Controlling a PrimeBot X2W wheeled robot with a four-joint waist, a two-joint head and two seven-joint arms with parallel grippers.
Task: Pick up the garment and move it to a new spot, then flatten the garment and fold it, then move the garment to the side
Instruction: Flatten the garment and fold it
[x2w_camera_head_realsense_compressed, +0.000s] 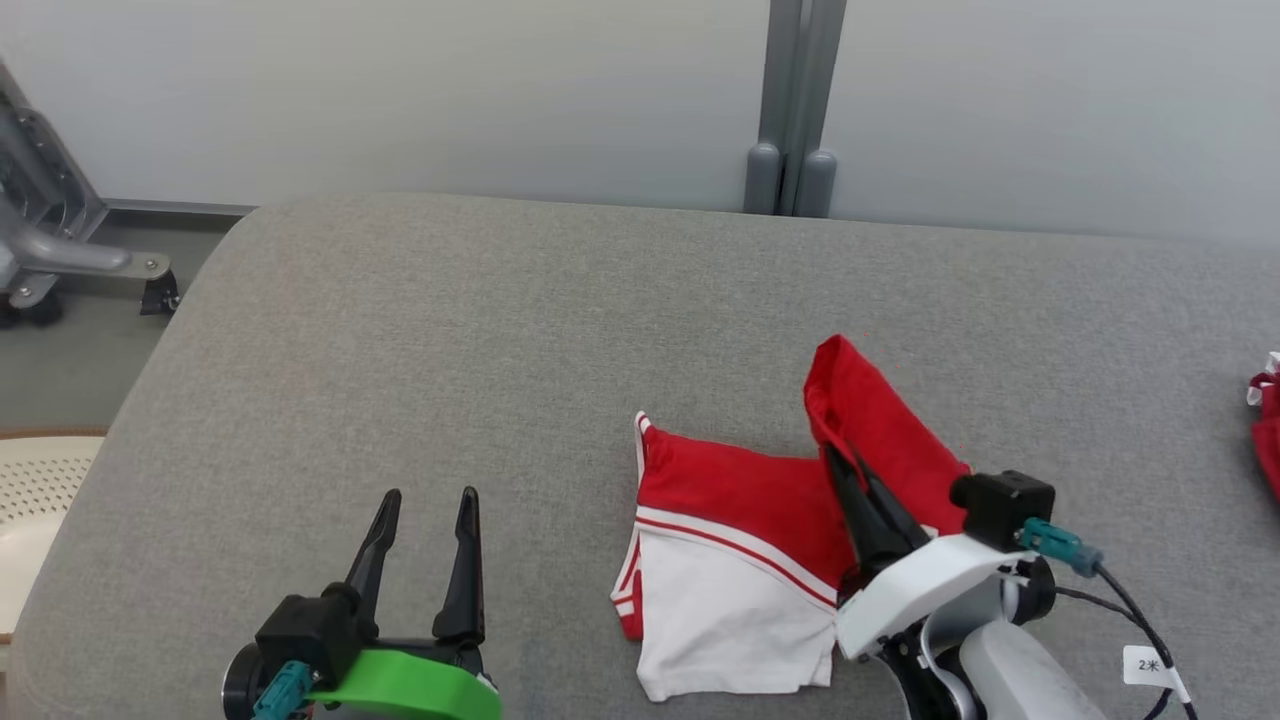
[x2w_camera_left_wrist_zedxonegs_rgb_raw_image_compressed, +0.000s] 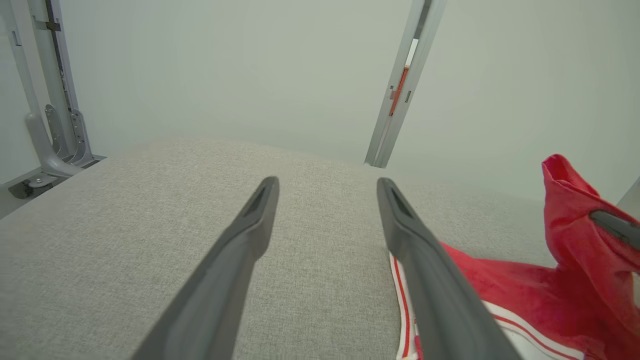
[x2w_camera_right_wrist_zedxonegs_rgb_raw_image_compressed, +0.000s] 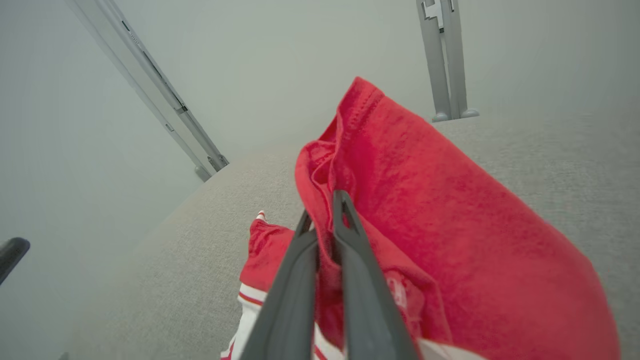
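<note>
Right gripper (x2w_camera_head_realsense_compressed: 832, 452) is pinched right down, basically no gap between the two fingers, and it's got a fold of the red cloth of the garment (x2w_camera_head_realsense_compressed: 740, 540) clamped between them. In the right wrist view you can see the fingers (x2w_camera_right_wrist_zedxonegs_rgb_raw_image_compressed: 350, 260) squeezed together with the red fabric (x2w_camera_right_wrist_zedxonegs_rgb_raw_image_compressed: 425, 225) bunched around the tips and draped off to one side

Left gripper (x2w_camera_head_realsense_compressed: 430, 494) is spread wide with nothing in it, hanging over the near part of the table (x2w_camera_head_realsense_compressed: 500, 330), well apart from the garment and not touching it. The left wrist view shows bare grey table between its fingers (x2w_camera_left_wrist_zedxonegs_rgb_raw_image_compressed: 230, 260)

The garment sits on the near half of the table, a bit toward the robot's right. Most of it lies flat: white part toward the near edge, red part with the white stripes toward the far edge, so the long way runs roughly near edge to far edge. The pinched red flap (x2w_camera_left_wrist_zedxonegs_rgb_raw_image_compressed: 565, 280) is pulled up off the table and sticks up toward the far edge

There's also another red bit of cloth (x2w_camera_head_realsense_compressed: 1268, 430) at the table's right edge, well apart
</note>
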